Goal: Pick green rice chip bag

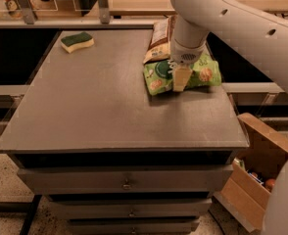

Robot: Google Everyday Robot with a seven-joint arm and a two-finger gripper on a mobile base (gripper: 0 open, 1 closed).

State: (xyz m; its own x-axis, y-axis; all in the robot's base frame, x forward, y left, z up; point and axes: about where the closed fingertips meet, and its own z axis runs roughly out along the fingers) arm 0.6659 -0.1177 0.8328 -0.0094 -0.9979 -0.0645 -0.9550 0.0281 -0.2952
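Observation:
The green rice chip bag (157, 77) lies flat on the grey table (100, 106) near its far right corner, light green with a dark green circle and pictures of rice cakes. My gripper (180, 77) hangs from the white arm straight down onto the middle of the bag and touches it. It covers the bag's centre. The bag rests on the table.
A brown and cream snack bag (158, 40) stands just behind the green bag, touching it. A green-topped yellow sponge (77, 41) lies at the far left. The table has drawers (127, 182) below. An open cardboard box (256, 165) stands on the floor to the right.

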